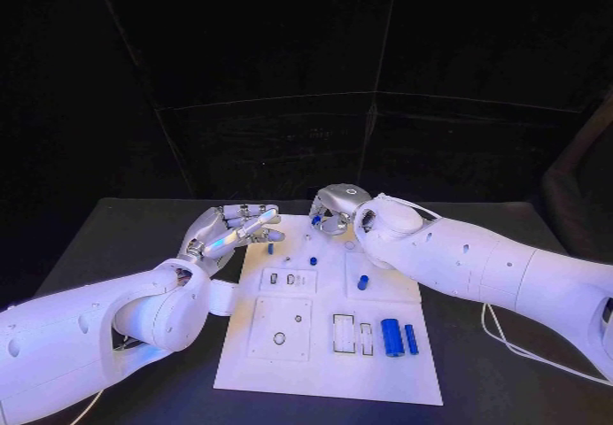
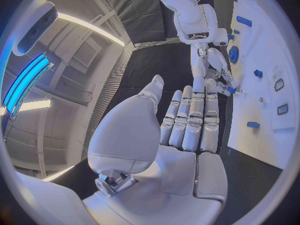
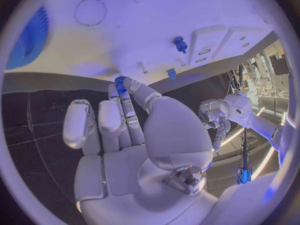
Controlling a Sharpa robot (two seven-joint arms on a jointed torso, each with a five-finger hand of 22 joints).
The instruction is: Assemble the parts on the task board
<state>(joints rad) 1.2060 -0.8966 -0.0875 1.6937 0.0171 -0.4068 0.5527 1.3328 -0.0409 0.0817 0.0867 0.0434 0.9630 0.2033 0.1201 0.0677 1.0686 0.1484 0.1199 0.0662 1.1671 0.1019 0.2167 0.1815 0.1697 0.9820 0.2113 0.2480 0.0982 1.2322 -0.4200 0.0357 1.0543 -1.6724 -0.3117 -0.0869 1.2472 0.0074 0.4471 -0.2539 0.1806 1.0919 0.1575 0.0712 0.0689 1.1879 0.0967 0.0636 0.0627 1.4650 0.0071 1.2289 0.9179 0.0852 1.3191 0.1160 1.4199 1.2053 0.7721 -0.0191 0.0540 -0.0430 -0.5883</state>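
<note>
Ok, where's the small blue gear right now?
The small blue gear is pinched at the right hand's fingertips, over the far edge of the task board, just across from the left hand.

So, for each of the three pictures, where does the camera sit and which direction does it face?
Head view: on the robot's head, facing down at the task board; both arms enter, left hand and right hand at the far edge.
Left wrist view: behind the left hand, looking along its fingers towards the board and the right hand.
Right wrist view: behind the right hand, which pinches a small blue gear, facing the board.
Shared: all show the board.
</note>
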